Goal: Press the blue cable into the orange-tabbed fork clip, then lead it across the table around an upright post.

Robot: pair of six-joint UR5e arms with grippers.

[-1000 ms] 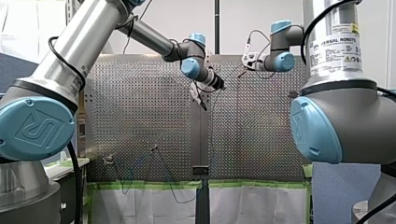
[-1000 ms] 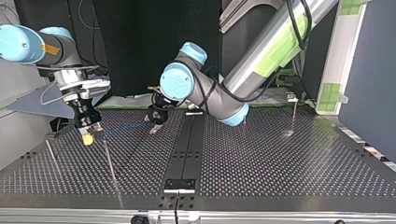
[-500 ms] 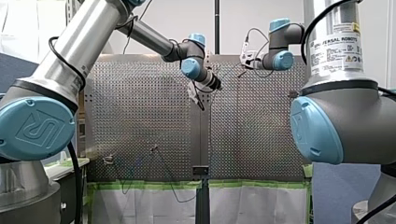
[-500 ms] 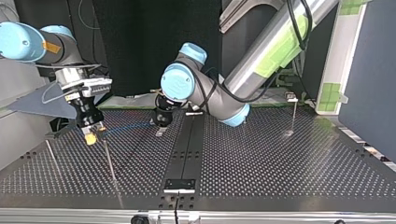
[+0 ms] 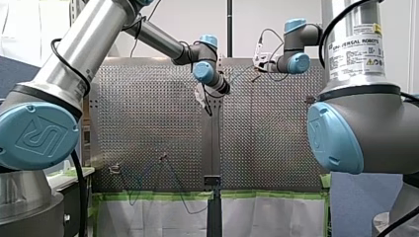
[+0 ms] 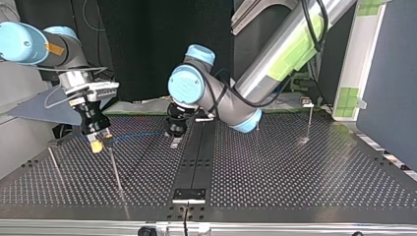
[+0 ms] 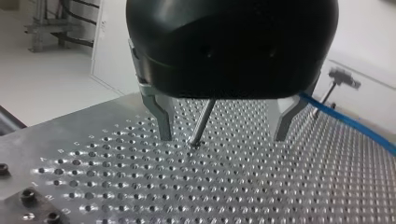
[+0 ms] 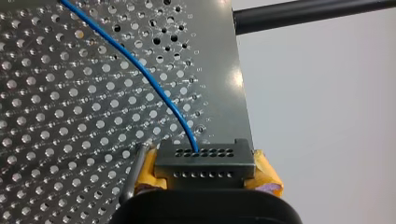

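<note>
In the right wrist view, my right gripper (image 8: 205, 169) has its yellow pads (image 8: 265, 176) shut on a grey connector block (image 8: 203, 157). The blue cable (image 8: 140, 79) leaves the block and runs out over the perforated plate. In the top view that gripper (image 6: 96, 143) hangs low at the left, and the blue cable (image 6: 137, 133) stretches from it toward my left gripper (image 6: 174, 141). My left gripper (image 7: 224, 137) is open just above the plate. A thin upright post (image 7: 203, 120) stands ahead between its fingers, and the cable (image 7: 348, 122) passes beside it. I cannot make out the orange-tabbed clip.
Two thin posts (image 6: 116, 169) (image 6: 54, 164) stand at the top view's left front. A taller post (image 6: 309, 123) with a fitting on top stands at the right back. A black rail (image 6: 194, 157) runs down the table's middle. A dark pole (image 8: 313, 13) lies past the plate's edge.
My left gripper has moved toward the top view's right, nearer the black rail. My right gripper has shifted only slightly and still holds the connector block.
</note>
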